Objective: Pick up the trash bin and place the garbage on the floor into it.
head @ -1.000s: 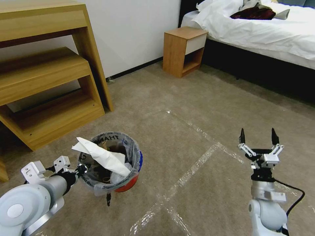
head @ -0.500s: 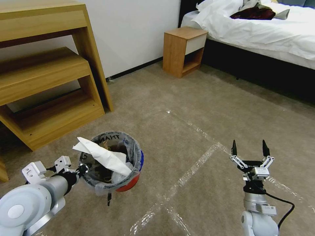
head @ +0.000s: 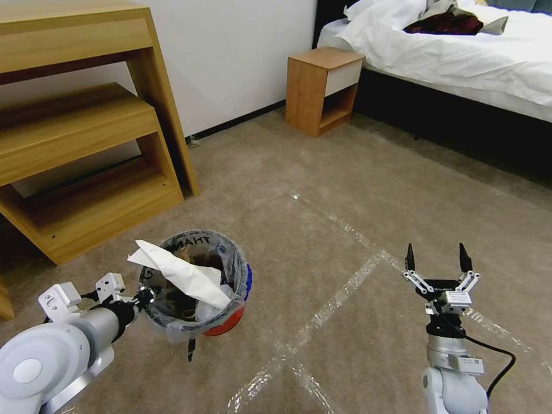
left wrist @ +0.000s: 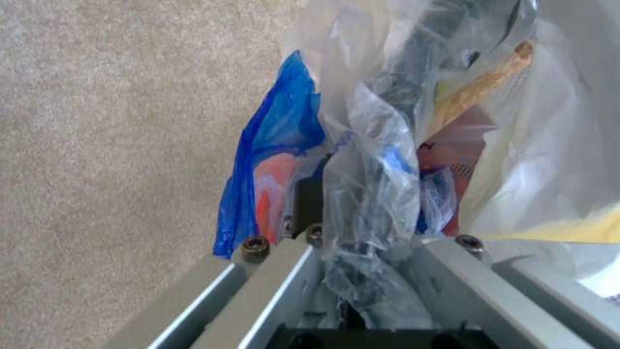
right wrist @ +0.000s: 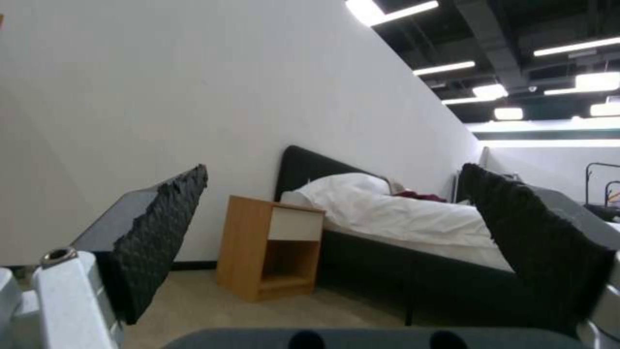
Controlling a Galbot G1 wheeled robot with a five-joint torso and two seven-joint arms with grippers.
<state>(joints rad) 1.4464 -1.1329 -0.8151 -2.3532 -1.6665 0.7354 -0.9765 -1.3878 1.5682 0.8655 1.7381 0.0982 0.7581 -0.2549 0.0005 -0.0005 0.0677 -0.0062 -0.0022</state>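
A red trash bin (head: 198,282) with blue on its side is seen held at its near-left edge by the left gripper (head: 144,296), whose fingers are clamped on the rim and the clear plastic liner (left wrist: 371,194) bunched between them. The bin is packed with garbage: a long sheet of white crumpled paper (head: 178,273) is draped across the opening directly ahead of that gripper, and a brown paper scrap (left wrist: 481,87) is pressed behind the liner. In the head view, whether the bin rests on the floor (head: 322,230) or is lifted clear of it cannot be told. The left arm is extended low and forward, its forearm nearly level with the bin's rim.

A tiered wooden shelf unit (head: 86,132) is set beyond the left gripper, against the white wall (head: 230,52). Shiny tape lines (head: 339,299) are crossed on the carpet between the two grippers.

The right gripper (head: 435,261) is held upright well to the right of the bin, fingers (right wrist: 162,232) pointed up and spread wide with nothing between them. Far ahead of it, a small wooden nightstand (head: 322,86) and a bed (head: 460,52) with white bedding are placed along the wall. The carpet around this gripper is left unobstructed.
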